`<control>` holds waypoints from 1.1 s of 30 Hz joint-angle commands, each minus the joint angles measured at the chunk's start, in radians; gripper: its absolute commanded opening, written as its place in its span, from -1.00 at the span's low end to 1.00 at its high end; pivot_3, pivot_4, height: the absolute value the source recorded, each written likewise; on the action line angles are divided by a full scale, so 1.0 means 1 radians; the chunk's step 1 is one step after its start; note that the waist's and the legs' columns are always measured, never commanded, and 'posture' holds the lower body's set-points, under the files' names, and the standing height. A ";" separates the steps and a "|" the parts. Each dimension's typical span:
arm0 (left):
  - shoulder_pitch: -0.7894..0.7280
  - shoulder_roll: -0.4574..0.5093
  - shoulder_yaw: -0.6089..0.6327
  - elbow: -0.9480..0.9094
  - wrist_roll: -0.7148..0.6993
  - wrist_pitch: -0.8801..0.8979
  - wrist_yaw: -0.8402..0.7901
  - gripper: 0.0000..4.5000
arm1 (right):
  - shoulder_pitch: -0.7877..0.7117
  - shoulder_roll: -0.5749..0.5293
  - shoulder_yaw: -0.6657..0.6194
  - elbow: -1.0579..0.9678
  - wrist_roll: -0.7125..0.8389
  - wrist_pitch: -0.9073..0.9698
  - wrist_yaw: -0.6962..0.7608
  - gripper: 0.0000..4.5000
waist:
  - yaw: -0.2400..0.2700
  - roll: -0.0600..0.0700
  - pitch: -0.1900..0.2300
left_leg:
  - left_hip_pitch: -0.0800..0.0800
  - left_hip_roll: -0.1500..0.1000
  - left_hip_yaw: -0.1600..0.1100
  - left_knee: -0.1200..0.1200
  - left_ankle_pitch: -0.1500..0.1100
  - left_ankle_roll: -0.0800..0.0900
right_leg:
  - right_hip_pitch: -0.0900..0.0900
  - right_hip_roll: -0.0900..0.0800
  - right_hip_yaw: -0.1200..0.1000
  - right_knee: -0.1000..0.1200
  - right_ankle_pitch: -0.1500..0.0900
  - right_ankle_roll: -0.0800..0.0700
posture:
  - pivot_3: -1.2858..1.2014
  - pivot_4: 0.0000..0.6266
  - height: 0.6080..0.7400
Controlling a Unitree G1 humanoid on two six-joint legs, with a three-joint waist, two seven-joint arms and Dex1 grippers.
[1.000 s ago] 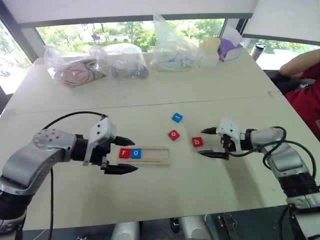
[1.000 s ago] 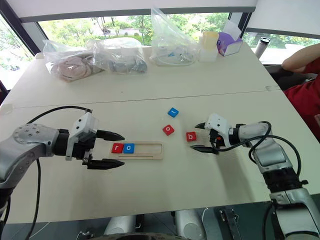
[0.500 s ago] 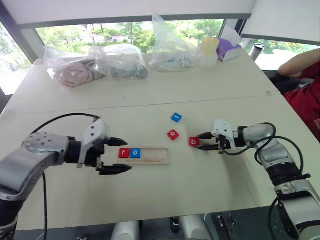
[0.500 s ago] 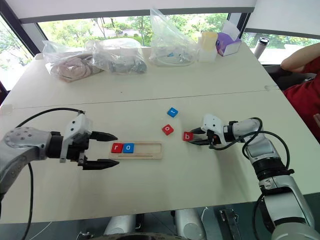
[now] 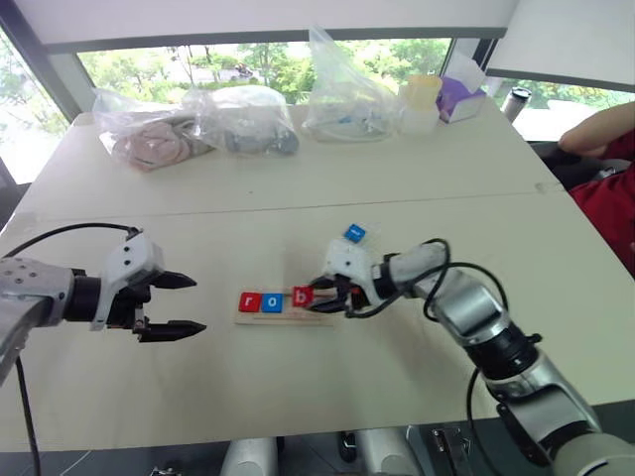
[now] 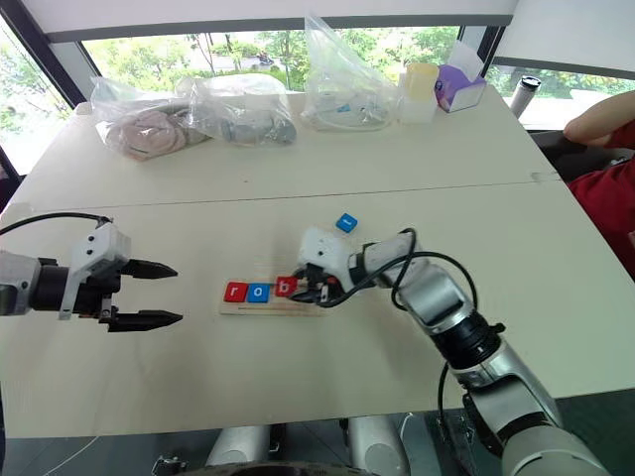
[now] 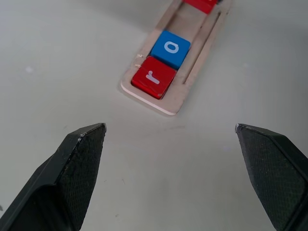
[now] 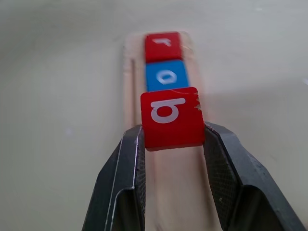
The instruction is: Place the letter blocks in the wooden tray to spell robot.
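At frame centre, red b block: pinched in right tool, over wooden tray.
Left tool: wide, empty, lower left.

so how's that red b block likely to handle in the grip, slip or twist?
Probably rigid: the red b block keeps its square shape between the right gripper fingers. Likely light, being small and flat. The hold is only on its lower edges, so it might pivot.

Wooden tray end under right claw
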 commanded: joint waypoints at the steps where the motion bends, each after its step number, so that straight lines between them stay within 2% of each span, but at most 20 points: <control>1: 0.028 -0.018 0.025 -0.054 0.000 -0.007 0.023 1.00 | -0.029 0.015 0.019 -0.025 -0.021 0.002 -0.033 -0.50 | -0.001 0.000 0.000 | 0.000 0.000 0.000 0.000 0.000 0.000 | 0.000 -0.001 0.000 0.000 0.000 0.000 | 0.03 -0.52 1.00; 7: 0.058 -0.057 0.033 -0.111 -0.014 0.019 0.070 1.00 | -0.048 0.024 0.049 0.010 -0.033 -0.012 -0.039 -0.50 | -0.005 0.000 0.000 | 0.000 0.000 -0.001 0.000 0.000 0.000 | 0.000 0.001 0.000 0.000 0.000 0.000 | 0.03 -0.52 1.00; 20: 0.076 -0.067 0.036 -0.123 -0.008 0.015 0.092 1.00 | -0.044 0.036 0.083 0.075 -0.052 -0.059 -0.043 -0.50 | -0.007 0.000 0.000 | 0.001 0.000 -0.001 0.000 0.000 0.000 | 0.000 0.002 0.000 0.000 0.000 0.000 | 0.03 -0.52 1.00; 22: 0.076 -0.068 0.034 -0.119 -0.006 0.012 0.092 1.00 | -0.044 0.039 0.090 0.089 -0.061 -0.073 -0.045 -0.02 | -0.007 0.000 0.000 | 0.001 0.000 -0.001 0.000 0.000 0.000 | 0.000 0.002 0.000 0.000 0.000 0.000 | 0.03 -0.52 1.00; 24: 0.075 -0.069 0.034 -0.114 -0.003 0.007 0.093 1.00 | -0.046 0.052 0.087 0.105 -0.066 -0.077 -0.054 0.36 | -0.007 0.000 0.000 | 0.001 0.000 -0.001 -0.001 0.000 0.000 | 0.000 0.002 0.000 0.000 0.000 0.000 | 0.03 -0.52 1.00; 26: 0.076 -0.071 0.033 -0.111 0.000 0.002 0.095 1.00 | -0.049 0.066 0.082 0.118 -0.072 -0.082 -0.066 0.86 | -0.007 0.000 0.000 | 0.001 0.000 -0.001 -0.001 0.000 0.000 | 0.000 0.002 0.000 0.000 0.000 0.000 | 0.03 -0.52 1.00; 27: 0.076 -0.072 0.033 -0.110 0.001 0.002 0.095 1.00 | -0.052 0.074 0.076 0.120 -0.070 -0.079 -0.073 0.97 | -0.008 0.000 0.000 | 0.001 0.000 -0.001 -0.001 0.000 0.000 | 0.000 0.002 0.000 0.000 0.000 0.000 | 0.03 -0.52 1.00; 33: 0.074 -0.079 0.028 -0.105 0.008 -0.002 0.102 1.00 | -0.082 0.074 0.005 0.108 -0.052 -0.059 -0.100 0.97 | -0.007 0.000 0.000 | 0.001 0.000 -0.001 0.000 0.000 0.000 | 0.000 0.002 0.000 0.000 0.003 -0.003 | 0.03 -0.52 1.00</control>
